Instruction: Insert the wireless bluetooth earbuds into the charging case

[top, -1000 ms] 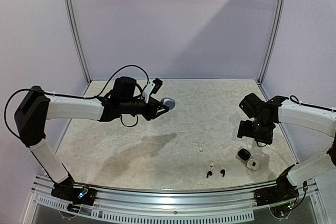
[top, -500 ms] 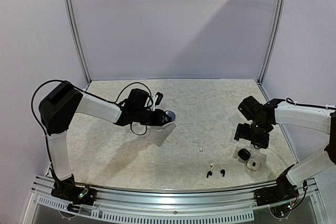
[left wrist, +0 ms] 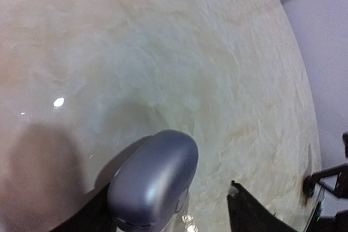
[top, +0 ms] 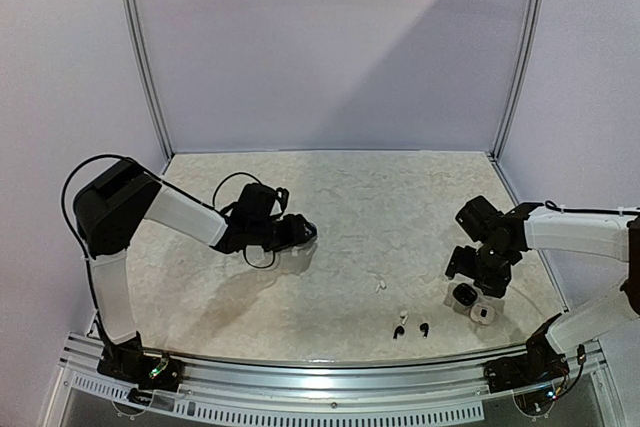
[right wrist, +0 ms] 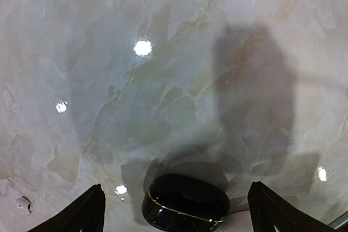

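The left hand (top: 303,231) is low over the marbled surface (top: 350,187), left of centre, with a grey charging case (left wrist: 155,180) between its fingers. In the left wrist view the case lies on the surface with its lid shut, close against one finger (left wrist: 92,215). A clear gap separates it from the other finger (left wrist: 253,213), so the hand is partly parted and does not grip the case.

The right hand (top: 476,277) hovers at the right side, directly over a black charging case (right wrist: 185,202). Its two fingers (right wrist: 81,210) are spread wide and there is bare surface on both sides of the case, so it holds nothing. The black case looks closed, with a thin seam around it. A white charging case (top: 482,313) sits just beside it, nearer the front edge.

The earbuds lie loose on the surface, front of centre, none in any case. There is a white earbud (top: 380,286), a pale earbud (top: 403,315) nearer the front, and two black earbuds (top: 424,328) side by side closest to the front edge.
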You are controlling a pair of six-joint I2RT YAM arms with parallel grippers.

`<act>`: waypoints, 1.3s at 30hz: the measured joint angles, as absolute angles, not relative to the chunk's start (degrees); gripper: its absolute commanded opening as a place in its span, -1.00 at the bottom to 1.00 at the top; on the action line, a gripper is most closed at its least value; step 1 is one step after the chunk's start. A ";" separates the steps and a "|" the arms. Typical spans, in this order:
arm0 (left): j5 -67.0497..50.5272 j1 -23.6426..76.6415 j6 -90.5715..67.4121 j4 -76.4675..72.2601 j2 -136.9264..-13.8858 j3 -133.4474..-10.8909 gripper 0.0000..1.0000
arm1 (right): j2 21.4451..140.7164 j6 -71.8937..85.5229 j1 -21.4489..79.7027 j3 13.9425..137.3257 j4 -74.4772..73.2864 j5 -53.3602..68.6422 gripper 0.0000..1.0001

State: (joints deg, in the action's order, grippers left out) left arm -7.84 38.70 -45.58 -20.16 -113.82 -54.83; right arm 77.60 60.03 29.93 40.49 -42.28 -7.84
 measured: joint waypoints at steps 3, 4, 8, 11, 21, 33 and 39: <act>-4.91 38.72 -46.83 -20.62 -111.98 -53.69 0.98 | 78.15 60.40 29.93 40.47 -40.99 -6.87 0.83; -3.84 38.74 -47.00 -20.12 -111.24 -53.30 0.98 | 78.41 60.51 29.93 40.45 -40.62 -6.72 0.82; 0.27 38.72 -46.78 -17.74 -109.08 -51.68 0.98 | 79.37 61.01 29.93 39.97 -39.70 -6.55 0.80; 2.74 38.72 -45.84 -14.61 -107.39 -51.05 0.98 | 80.49 61.34 29.93 39.57 -39.51 -6.15 0.78; 6.66 38.74 -41.47 -6.72 -101.30 -47.92 0.98 | 80.75 62.41 29.93 38.74 -39.35 -6.37 0.46; 8.23 39.05 -37.56 -8.45 -89.56 -41.30 0.98 | 79.09 63.26 29.82 37.21 -38.70 -7.05 -0.13; 8.19 39.40 -35.90 -10.33 -86.72 -38.94 0.96 | 79.13 62.04 29.71 37.36 -38.13 -6.57 -0.38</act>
